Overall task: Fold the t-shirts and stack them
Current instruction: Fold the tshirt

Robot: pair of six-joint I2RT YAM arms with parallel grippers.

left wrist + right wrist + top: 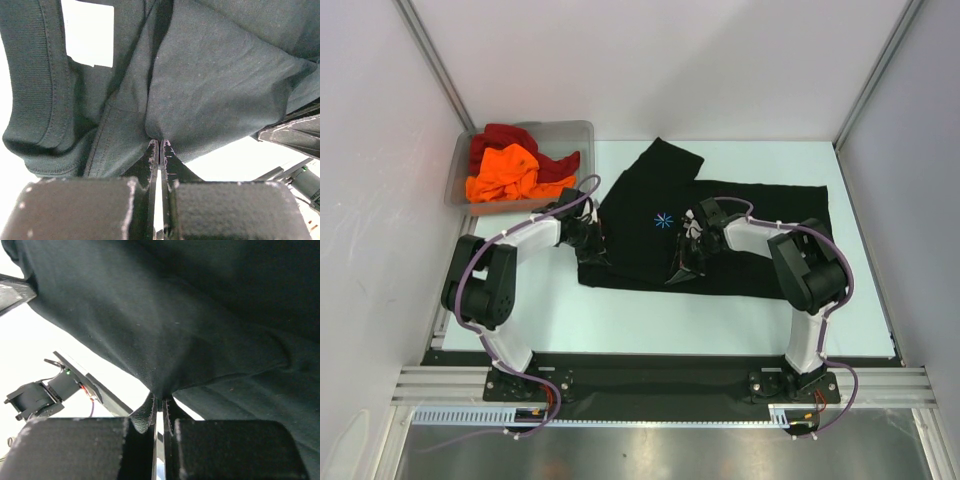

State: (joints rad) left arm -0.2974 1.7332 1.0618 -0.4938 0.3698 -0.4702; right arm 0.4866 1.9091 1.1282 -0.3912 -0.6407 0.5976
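Observation:
A black t-shirt [650,215] with a light-blue starburst mark [663,220] lies spread on the white table, partly folded over. My left gripper [592,240] is shut on its left edge; the left wrist view shows the black t-shirt [215,80] pinched between the closed tips [160,145]. At the shirt's near middle my right gripper [688,258] is shut on a fold of it, the black t-shirt [175,330] bunching into the tips [161,397]. An orange t-shirt [505,172] and a dark red t-shirt [510,138] lie crumpled in the bin.
The clear grey plastic bin [578,132] stands at the back left corner of the table [620,320]. White walls enclose the sides and back. The arm bases sit on the black rail [650,375] at the near edge.

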